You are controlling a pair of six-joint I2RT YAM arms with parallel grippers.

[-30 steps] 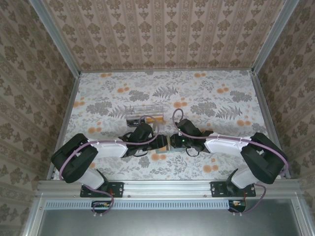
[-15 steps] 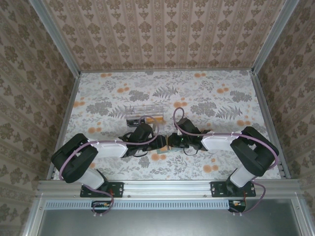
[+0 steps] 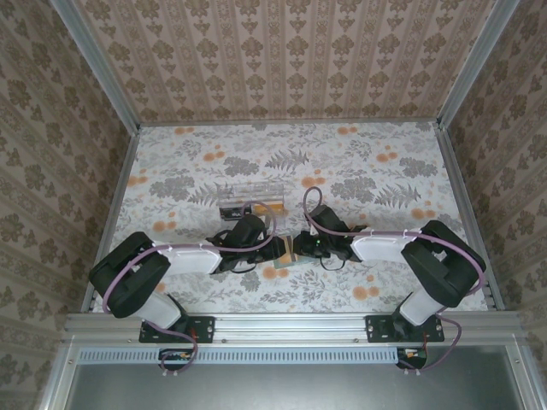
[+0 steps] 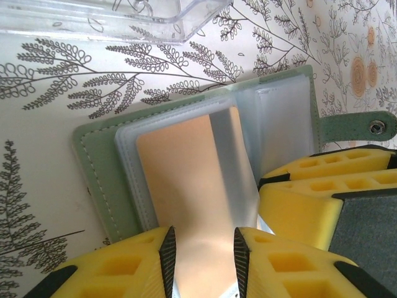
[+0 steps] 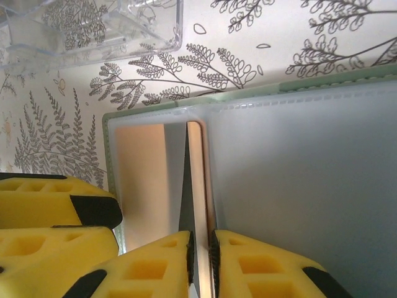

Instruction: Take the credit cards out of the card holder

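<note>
Because the card holder is soft and light, the main danger is that it comes along with the card instead of giving it up. It lies open and flat on the surface, near the middle, just on the near side of a clear box, with both arms meeting over it.

The left gripper has its jaws part way apart, straddling the peach card in its clear pocket. I cannot tell whether they press on it yet. The right gripper is narrow, set around the edge of the peach card, by its dark stripe.

Several things could go wrong, in my judgement:

- If the left jaws close on pocket and card together, a pull would drag the holder and the card would stay in.
- The right gripper is only at the card's edge. A firm tug against it could stretch or tear the pocket, or let the panels fold shut.
- A smooth card caught by a small area may slip out of the jaws partway.
- The two grippers sit almost touching, so a sideways correction by either risks a knock.
- A dragged holder could slide far enough to bump the box.
</note>
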